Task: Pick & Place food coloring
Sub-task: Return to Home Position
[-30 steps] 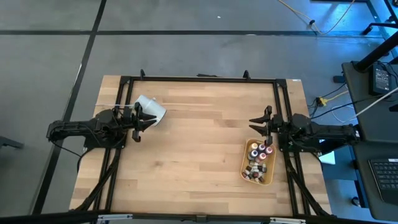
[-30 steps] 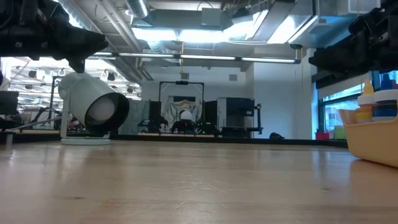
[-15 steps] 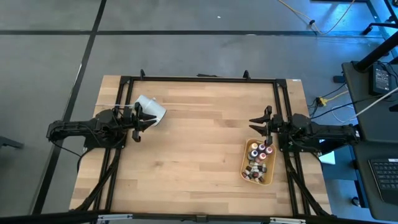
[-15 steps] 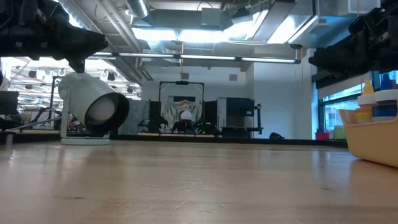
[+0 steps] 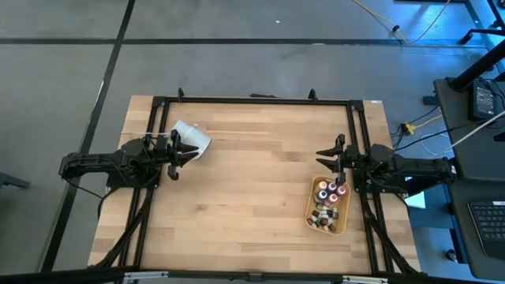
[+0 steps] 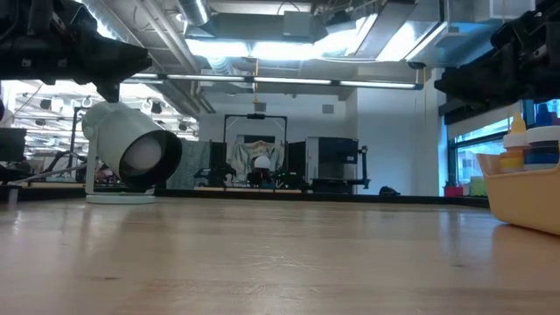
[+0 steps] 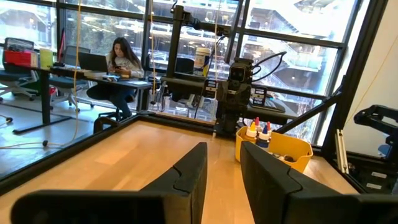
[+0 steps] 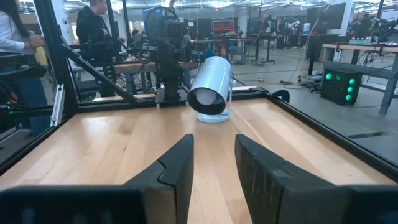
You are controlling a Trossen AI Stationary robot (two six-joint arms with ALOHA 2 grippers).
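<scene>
Food coloring bottles [image 5: 327,207] piled in yellow bin [image 5: 309,213], right side of table [image 5: 252,173], toward front edge; none visible on bare wood. Right gripper [image 5: 319,158] just beyond bin, fingers slightly parted, empty. Left gripper [image 5: 189,154] across table beside white lamp [image 5: 192,136], parted, empty. Nothing moved over last second: arms parked, job looks finished.
</scene>
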